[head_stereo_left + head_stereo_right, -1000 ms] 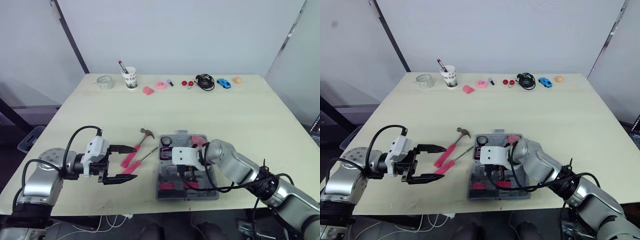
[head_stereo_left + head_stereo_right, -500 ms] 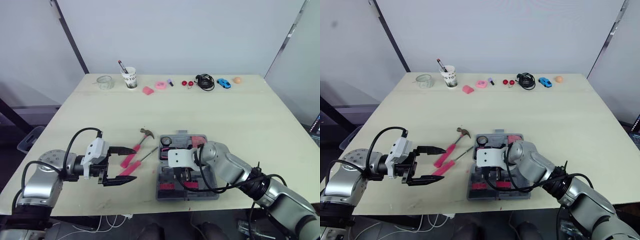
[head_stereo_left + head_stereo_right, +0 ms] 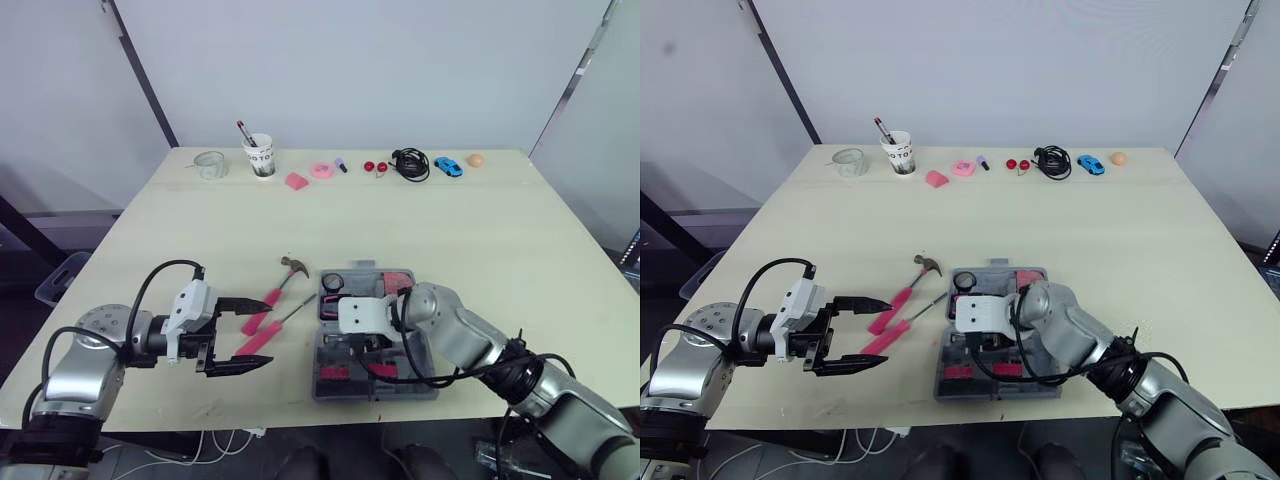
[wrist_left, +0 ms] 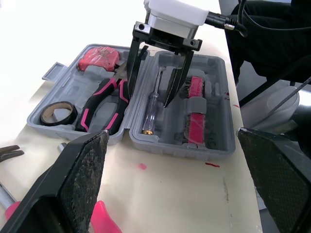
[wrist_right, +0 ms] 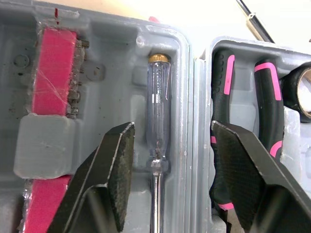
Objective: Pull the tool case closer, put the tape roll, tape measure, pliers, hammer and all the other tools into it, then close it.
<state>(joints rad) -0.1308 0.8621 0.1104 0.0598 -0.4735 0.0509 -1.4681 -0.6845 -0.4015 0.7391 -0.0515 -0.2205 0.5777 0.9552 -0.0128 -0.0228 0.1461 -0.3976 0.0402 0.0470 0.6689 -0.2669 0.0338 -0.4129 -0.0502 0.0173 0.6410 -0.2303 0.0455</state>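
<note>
Hovering over the open tool case [image 4: 180, 145], which sits near the counter's [image 3: 480, 240] front edge at about 5 o'clock. Reaching in from 4 o'clock with the right arm, elbow bent, forearm crossing the case's right side and wrist turned so the right tool [image 4: 147, 94] points down into the trays. Fingers spread apart and gripping nothing, straddling the hinge line: one above the pliers [image 4: 104, 104], the other on the far side of the clear-handled screwdriver [image 4: 151, 109]. Hard to tell whether either fingertip touches.

Already in the case's 12 o'clock half: tape roll [image 4: 58, 112], pliers and red tape measure [image 4: 98, 57]. In the 6 o'clock half: the clear-handled screwdriver beside a pink bit strip [image 4: 194, 111].

Extending from 8 o'clock with the left arm, forearm roughly level, left tool [image 3: 270, 328] aimed toward 3 o'clock at the case. Fingers wide apart, empty.

Not yet packed, out on the counter at 9 to 10 o'clock of the case: hammer [image 3: 285, 275] with its head toward 12 o'clock, plus one pink-handled screwdriver [image 3: 258, 320], close by the left tool's fingertips.
</note>
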